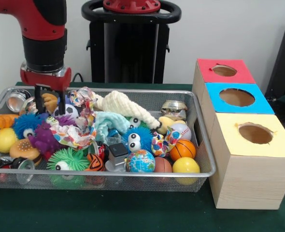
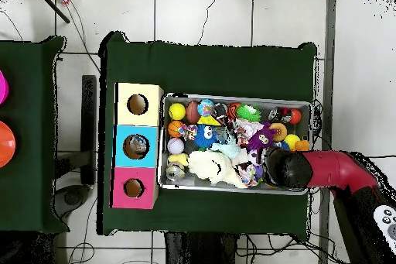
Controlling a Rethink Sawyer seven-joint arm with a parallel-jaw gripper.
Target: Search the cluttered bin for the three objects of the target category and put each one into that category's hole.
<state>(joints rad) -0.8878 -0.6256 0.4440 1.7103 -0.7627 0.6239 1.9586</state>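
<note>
The silver wire-mesh bin (image 1: pixel 133 174) is full of toys; in the overhead view its rim (image 2: pixel 236 97) shows beside the boxes. Three boxes with holes stand next to it: red (image 1: pixel 224 71), blue (image 1: pixel 236 98) and yellow (image 1: pixel 255 134). My gripper (image 1: pixel 50 112) is down in the bin's far left corner, open, with a black finger on each side of a tan-orange toy (image 1: pixel 49 100). In the overhead view the arm's wrist (image 2: pixel 282 166) hides the fingers. Balls lie near the boxes: a basketball (image 1: pixel 182 150), a yellow ball (image 1: pixel 186 166), a globe ball (image 1: pixel 140 161) and a baseball (image 1: pixel 181 129).
Also in the bin are a white knotted rope toy (image 1: pixel 125 107), a blue fuzzy creature (image 1: pixel 140 139), a purple one (image 1: pixel 45 137), a green spiky one (image 1: pixel 67 159), a toy burger (image 1: pixel 24 150) and metal tins (image 1: pixel 174 107). A green cloth (image 1: pixel 108 212) covers the table.
</note>
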